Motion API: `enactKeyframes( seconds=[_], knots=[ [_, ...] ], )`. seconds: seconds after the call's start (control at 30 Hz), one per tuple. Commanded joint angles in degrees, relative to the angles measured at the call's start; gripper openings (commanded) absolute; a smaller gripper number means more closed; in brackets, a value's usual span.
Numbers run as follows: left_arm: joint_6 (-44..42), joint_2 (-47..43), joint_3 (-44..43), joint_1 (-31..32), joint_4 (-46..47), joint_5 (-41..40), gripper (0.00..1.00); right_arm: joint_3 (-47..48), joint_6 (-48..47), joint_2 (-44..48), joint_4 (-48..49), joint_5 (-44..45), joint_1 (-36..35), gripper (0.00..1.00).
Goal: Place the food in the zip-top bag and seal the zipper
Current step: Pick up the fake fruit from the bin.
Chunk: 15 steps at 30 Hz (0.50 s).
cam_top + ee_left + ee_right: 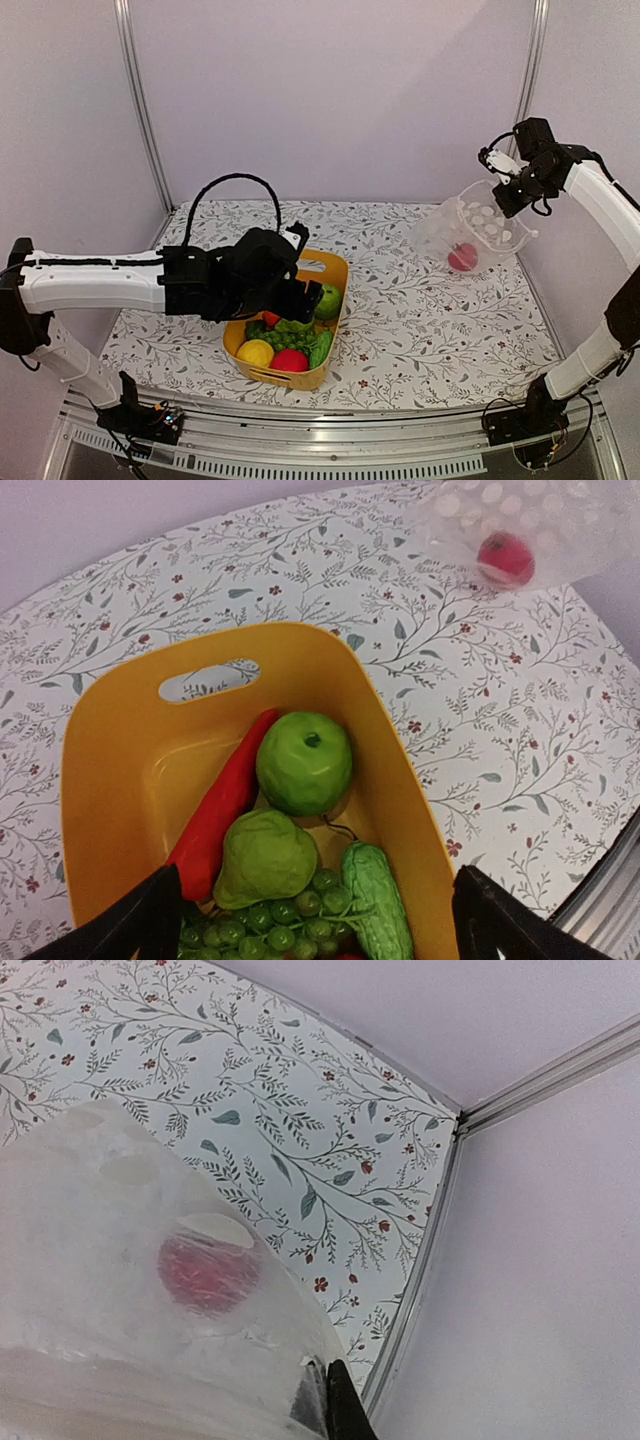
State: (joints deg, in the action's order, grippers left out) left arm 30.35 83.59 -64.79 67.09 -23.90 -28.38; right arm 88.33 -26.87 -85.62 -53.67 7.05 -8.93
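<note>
The food lies in a yellow basket [335,262]: a green apple [304,762], a red chili [222,805], a green pear-shaped fruit [265,858], green grapes [280,920] and a bumpy green vegetable [378,905]. The top view also shows a yellow fruit [255,352] and a red fruit [290,360]. My left gripper [315,872] hangs open over the basket, holding nothing. My right gripper [497,195] is shut on the edge of the clear polka-dot zip-top bag [470,235] and holds it up at the far right. One red fruit [205,1272] sits inside the bag. The zipper cannot be made out.
The basket [250,635] has a handle slot at its far end. The floral tablecloth [420,320] lies between basket and bag. A wall and a metal rail [420,1260] run close by the right gripper.
</note>
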Motion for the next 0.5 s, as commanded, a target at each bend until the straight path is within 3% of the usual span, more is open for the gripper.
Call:
enactKeyframes(
  seconds=[0.0, 0.27, 0.47],
  knots=[
    [0.2, 0.4, 2.5, -2.7, -4.4, 4.0, 0.94, 1.9, 0.2, 0.3, -0.6, -0.2, 0.1, 0.00],
    [-3.2, 5.6, 3.4, -8.3, 3.1, 14.2, 0.97, -19.2, 5.6, 2.4, 6.8, -14.6, -2.0, 0.00],
    [-5.6, 11.9, -1.3, -13.1, 4.8, 20.6, 0.91, -24.7, 7.4, 4.9, 9.7, -19.5, -2.5, 0.00]
  ],
)
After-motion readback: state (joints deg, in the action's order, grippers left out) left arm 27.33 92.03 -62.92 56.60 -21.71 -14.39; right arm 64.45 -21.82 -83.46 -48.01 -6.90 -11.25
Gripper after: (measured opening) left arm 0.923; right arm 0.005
